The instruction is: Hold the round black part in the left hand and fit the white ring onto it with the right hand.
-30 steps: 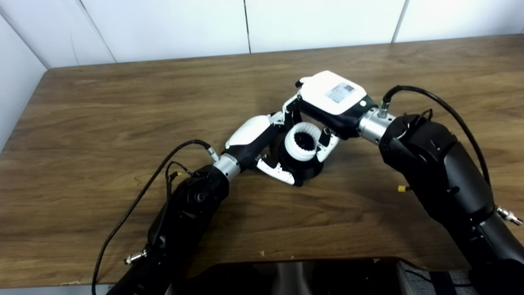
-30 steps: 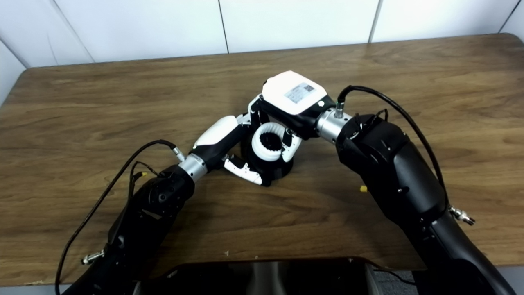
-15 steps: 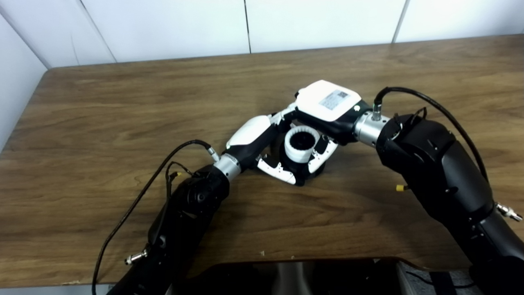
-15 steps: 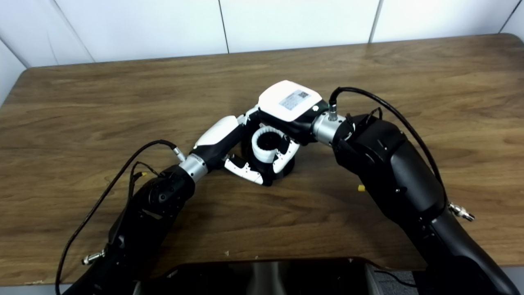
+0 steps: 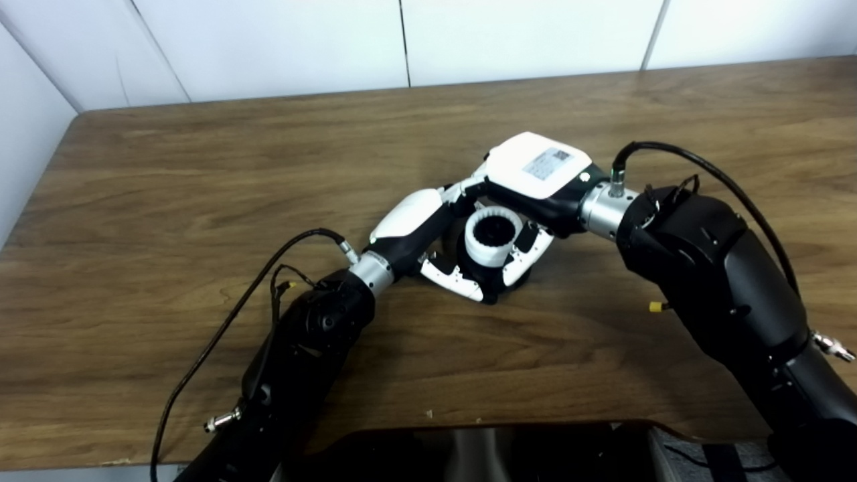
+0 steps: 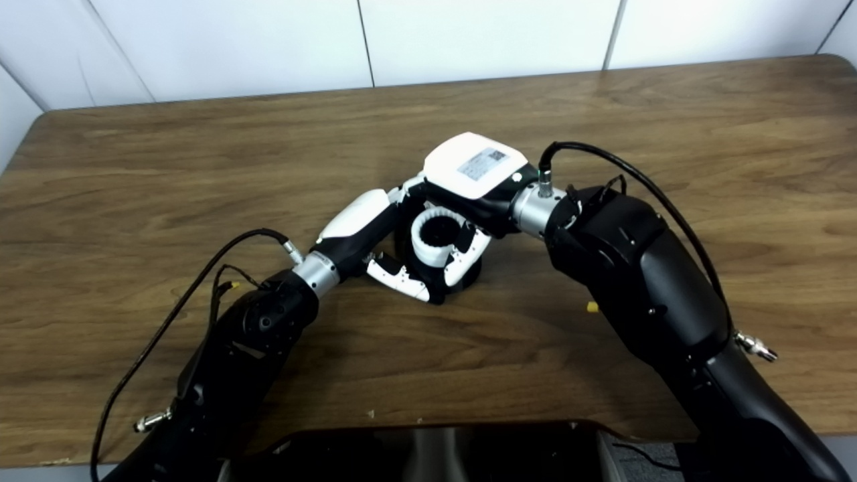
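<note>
The round black part (image 5: 492, 284) rests on the wooden table (image 5: 201, 201) near its middle. My left hand (image 5: 428, 234) is shut on it from the left side. The white toothed ring (image 5: 491, 235) sits on top of the black part, and my right hand (image 5: 532, 181) is opening around the ring from above, with fingers (image 5: 519, 258) down its right side. The lower part of the black part is mostly hidden by both hands. The ring also shows in the right eye view (image 6: 436, 237).
White wall panels (image 5: 402, 40) run along the table's far edge. The table's left edge (image 5: 40, 181) is near a side wall. A dark body part (image 5: 482, 452) of the robot covers the near edge at the bottom.
My right hand has come down and tilted flatter, bringing the white ring lower onto the black part. The left hand has stayed in place. Little has changed in the last half second.
</note>
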Available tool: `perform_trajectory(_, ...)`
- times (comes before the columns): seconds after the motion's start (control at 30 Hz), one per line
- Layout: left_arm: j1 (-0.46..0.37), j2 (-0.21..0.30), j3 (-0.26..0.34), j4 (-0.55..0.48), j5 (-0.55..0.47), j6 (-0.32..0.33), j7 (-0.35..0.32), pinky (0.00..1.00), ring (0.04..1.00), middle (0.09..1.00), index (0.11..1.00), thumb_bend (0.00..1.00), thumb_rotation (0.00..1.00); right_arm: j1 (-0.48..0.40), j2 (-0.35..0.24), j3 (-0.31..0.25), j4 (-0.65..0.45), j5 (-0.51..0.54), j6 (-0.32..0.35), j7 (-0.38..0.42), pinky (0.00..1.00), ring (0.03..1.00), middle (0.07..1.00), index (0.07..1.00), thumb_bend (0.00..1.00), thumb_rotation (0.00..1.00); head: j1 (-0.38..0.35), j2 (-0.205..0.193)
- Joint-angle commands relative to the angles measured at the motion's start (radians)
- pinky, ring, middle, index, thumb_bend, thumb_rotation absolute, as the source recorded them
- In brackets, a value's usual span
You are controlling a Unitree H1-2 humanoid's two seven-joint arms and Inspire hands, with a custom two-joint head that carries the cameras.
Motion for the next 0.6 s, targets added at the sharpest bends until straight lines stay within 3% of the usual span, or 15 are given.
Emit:
perform_trajectory(0.0, -0.038, -0.005, 0.003, -0.015, -0.014, -0.002, -0.001, 1.0, 1.0, 1.0, 0.644, 1.0, 0.35, -0.036, -0.001, -0.022, -0.034, 0.011, 0.011, -0.003, 0.89, 0.815, 0.836, 0.829, 0.99, 0.44, 0.001, -0.002)
perform_trajectory(0.13, -0.036, -0.004, 0.002, -0.026, -0.002, 0.009, -0.001, 1.0, 1.0, 1.0, 0.64, 1.0, 0.37, -0.008, 0.011, -0.07, -0.029, 0.052, 0.022, -0.065, 0.77, 0.767, 0.801, 0.792, 0.91, 0.38, -0.003, 0.001)
perform_trajectory(0.23, -0.035, -0.005, 0.003, -0.025, 0.0, 0.008, 0.003, 1.0, 1.0, 1.0, 0.635, 1.0, 0.37, 0.014, 0.018, -0.105, -0.024, 0.082, 0.023, -0.107, 0.69, 0.737, 0.779, 0.764, 0.82, 0.38, -0.002, -0.004)
perform_trajectory(0.57, -0.034, -0.009, 0.008, -0.024, -0.019, 0.017, -0.006, 1.0, 1.0, 1.0, 0.63, 1.0, 0.35, 0.058, 0.041, -0.194, -0.043, 0.183, 0.127, -0.12, 0.58, 0.734, 0.785, 0.763, 0.65, 0.45, 0.0, 0.001)
